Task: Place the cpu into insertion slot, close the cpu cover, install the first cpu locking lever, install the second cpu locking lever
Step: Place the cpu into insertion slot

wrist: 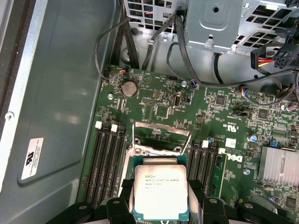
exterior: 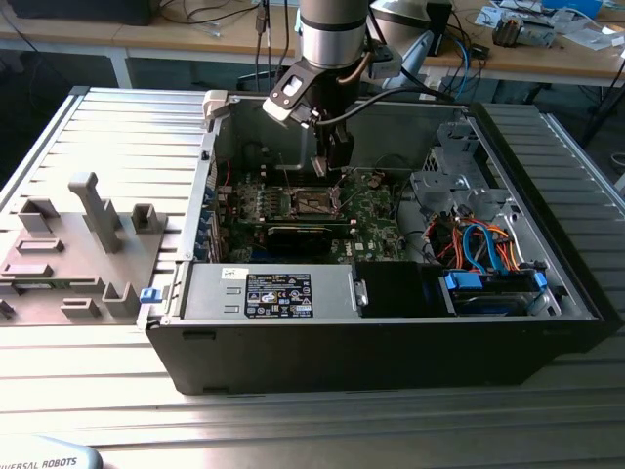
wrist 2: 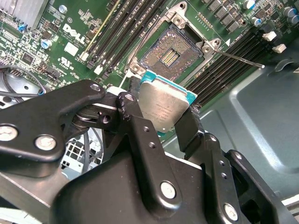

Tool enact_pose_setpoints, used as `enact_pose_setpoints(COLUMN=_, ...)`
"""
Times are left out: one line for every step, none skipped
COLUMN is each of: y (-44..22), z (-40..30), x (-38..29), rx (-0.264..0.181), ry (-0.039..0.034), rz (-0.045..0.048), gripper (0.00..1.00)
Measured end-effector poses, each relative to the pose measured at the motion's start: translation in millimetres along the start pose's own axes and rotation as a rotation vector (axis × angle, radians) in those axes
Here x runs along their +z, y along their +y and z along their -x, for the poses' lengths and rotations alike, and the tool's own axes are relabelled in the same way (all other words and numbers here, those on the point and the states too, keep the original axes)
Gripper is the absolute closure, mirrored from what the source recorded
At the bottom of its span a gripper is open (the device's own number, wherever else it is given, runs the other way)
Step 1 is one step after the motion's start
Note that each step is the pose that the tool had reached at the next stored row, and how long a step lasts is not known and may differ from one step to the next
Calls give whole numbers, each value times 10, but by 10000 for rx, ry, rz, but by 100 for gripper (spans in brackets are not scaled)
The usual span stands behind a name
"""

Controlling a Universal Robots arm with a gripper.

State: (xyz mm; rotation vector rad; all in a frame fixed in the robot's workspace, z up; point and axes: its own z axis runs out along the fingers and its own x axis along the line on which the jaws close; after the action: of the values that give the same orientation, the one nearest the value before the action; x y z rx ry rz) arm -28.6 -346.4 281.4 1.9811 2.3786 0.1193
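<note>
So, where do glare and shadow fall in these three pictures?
In the second wrist view the cpu, gripped by the tool, has a soft pale sheen; in the first wrist view the grey case wall shows pale reflections; in the exterior view the motherboard lies in shade.

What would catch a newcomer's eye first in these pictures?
In the second wrist view, the gripper clamps the cpu by its edges, silver top showing, over the green motherboard. Just beyond it, the insertion slot lies open with its contacts bare. In the exterior view, the arm reaches down into the open computer case.
</note>
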Motion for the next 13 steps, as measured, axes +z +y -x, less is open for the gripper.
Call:
enact_pose_setpoints(y=0, z=0, x=0, rx=3, ry=0, rz=0, gripper=46)
enact_pose_setpoints(y=0, z=0, x=1, rx=13, ry=-1, rz=0, gripper=46)
enact_pose_setpoints(y=0, z=0, x=2, rx=23, ry=-1, rz=1, gripper=46)
enact_pose_setpoints(y=0, z=0, x=3, rx=26, ry=-2, rz=0, gripper=46)
enact_pose_setpoints(y=0, z=0, x=3, rx=30, ry=-2, rz=0, gripper=46)
enact_pose_setpoints(y=0, z=0, x=3, rx=33, ry=-2, rz=0, gripper=46)
enact_pose_setpoints(y=0, z=0, x=4, rx=39, ry=-3, rz=0, gripper=46)
enact_pose_setpoints(y=0, z=0, x=4, rx=44, ry=-3, rz=1, gripper=46)
enact_pose_setpoints(y=0, z=0, x=5, rx=58, ry=-4, rz=0, gripper=46)
enact_pose_setpoints(y=-1, z=0, x=6, rx=71, ry=-5, rz=1, gripper=46)
enact_pose_setpoints(y=0, z=0, x=6, rx=73, ry=-6, rz=1, gripper=46)
enact_pose_setpoints(y=-1, z=0, x=6, rx=77, ry=-6, rz=1, gripper=46)
enact_pose_setpoints(y=-1, z=0, x=7, rx=83, ry=-7, rz=1, gripper=46)
